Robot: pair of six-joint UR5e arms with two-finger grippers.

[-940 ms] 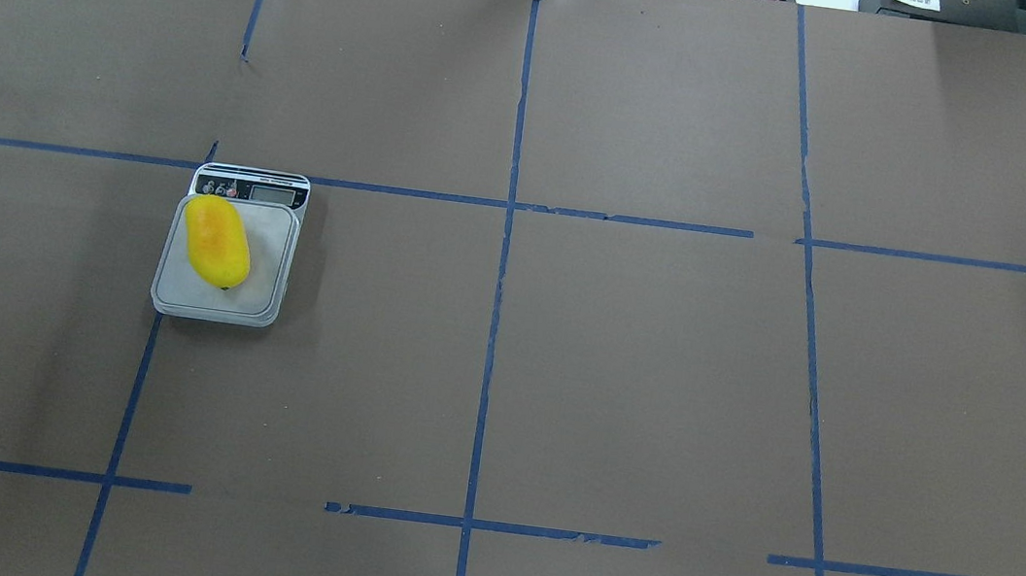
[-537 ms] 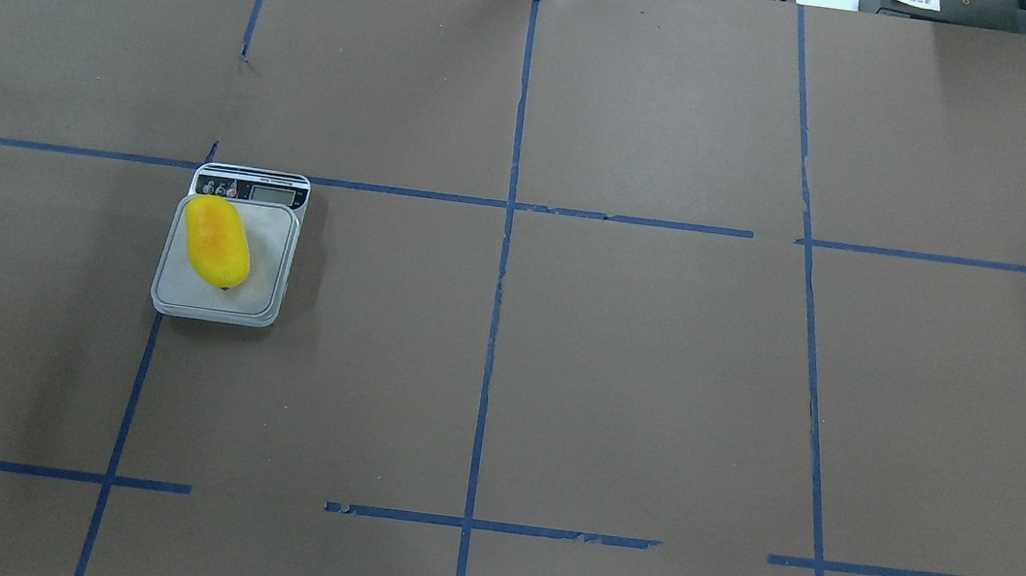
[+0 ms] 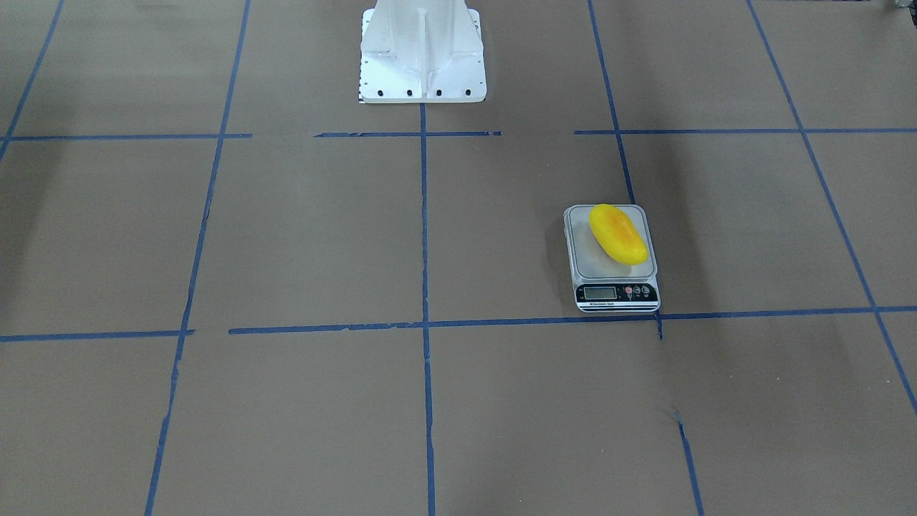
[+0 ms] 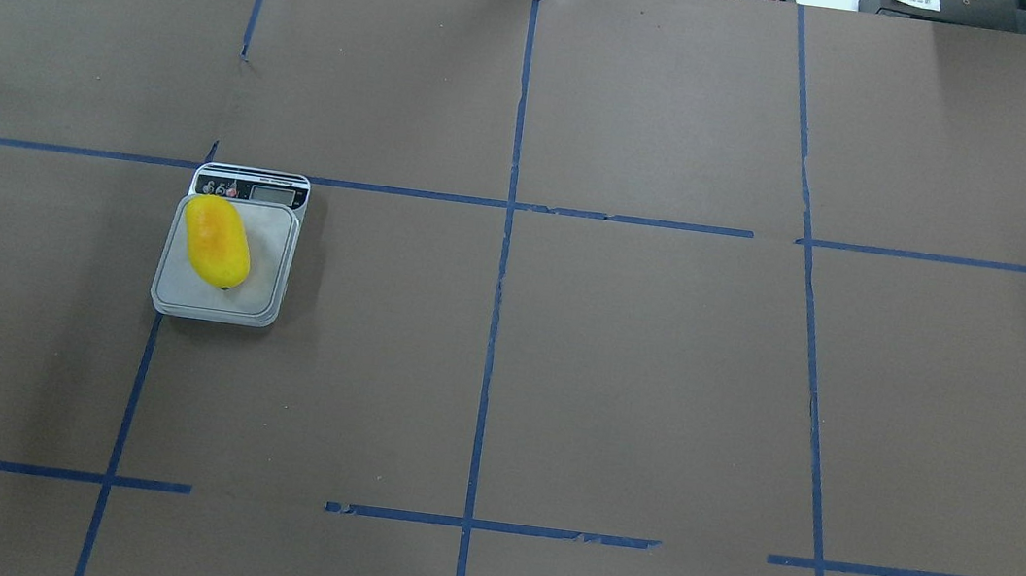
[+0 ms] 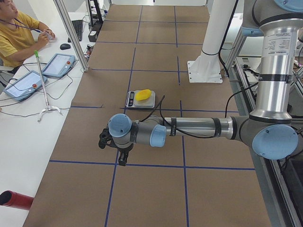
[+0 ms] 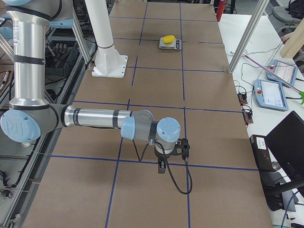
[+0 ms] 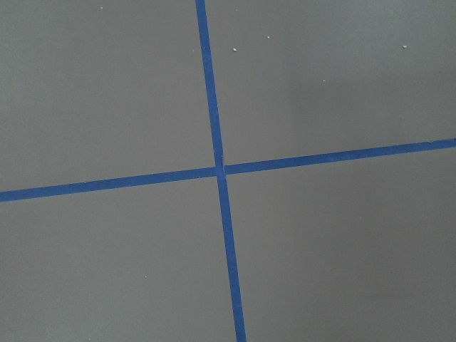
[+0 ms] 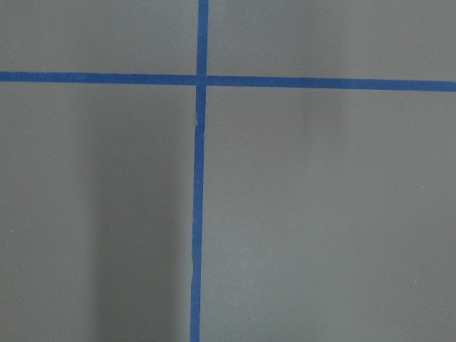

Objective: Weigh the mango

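Observation:
The yellow mango (image 4: 217, 242) with an orange blush lies on the left part of the small digital scale's platform (image 4: 267, 270), on the table's left half. It also shows in the front view (image 3: 617, 233) on the scale (image 3: 594, 262), and far off in the left side view (image 5: 143, 94) and the right side view (image 6: 168, 39). The left gripper (image 5: 114, 147) hangs over the table, well away from the scale. The right gripper (image 6: 173, 155) hangs near the table's other end. I cannot tell whether either is open or shut. Both wrist views show only tape and paper.
Brown paper with blue tape lines covers the table. The white robot base (image 3: 423, 50) stands at the middle of the robot's edge. An operator (image 5: 14, 33), tablets (image 5: 57, 64) and cables sit on a white side table. Metal posts (image 5: 71, 33) stand at the far edge.

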